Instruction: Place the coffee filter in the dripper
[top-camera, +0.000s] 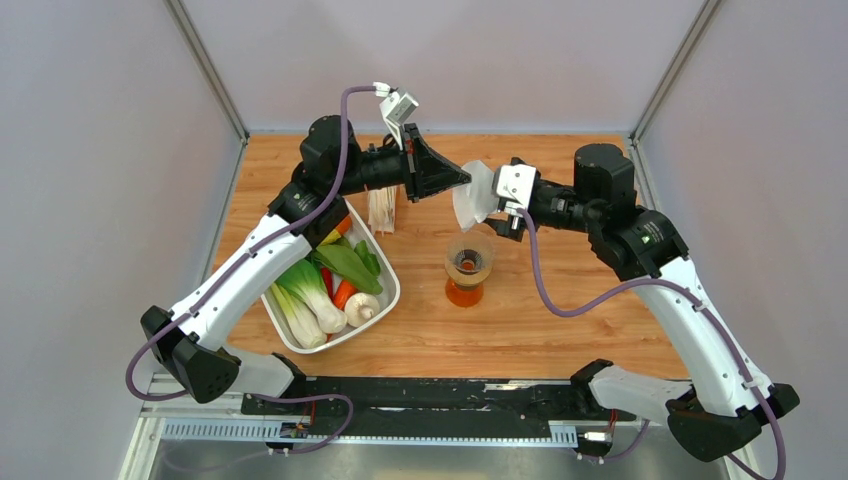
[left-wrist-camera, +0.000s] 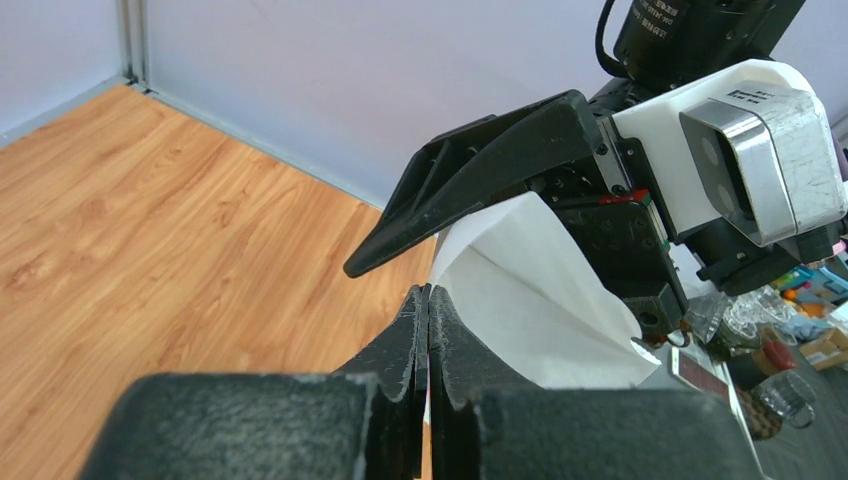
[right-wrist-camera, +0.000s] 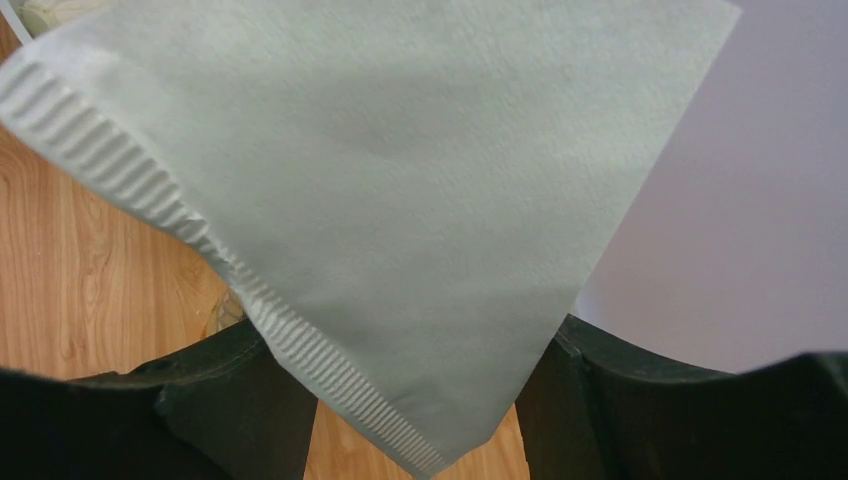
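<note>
The coffee filter (top-camera: 470, 196), a white paper cone, hangs in the air between the two grippers, above the dripper (top-camera: 468, 252). My left gripper (top-camera: 463, 180) is shut on the filter's edge; in the left wrist view its fingertips (left-wrist-camera: 428, 297) pinch the paper (left-wrist-camera: 530, 300). My right gripper (top-camera: 487, 207) is open. In the right wrist view the filter (right-wrist-camera: 400, 200) fills the frame, and its pointed, ribbed end hangs between the spread fingers (right-wrist-camera: 230, 410) without being pinched. The clear dripper with its tan collar sits on an orange-tinted glass vessel (top-camera: 464, 291).
A bundle of beige sticks in clear wrap (top-camera: 382, 210) stands behind the left arm. A white tray (top-camera: 388, 300) of vegetables lies at the left of the dripper. Grey walls close the table at back and sides.
</note>
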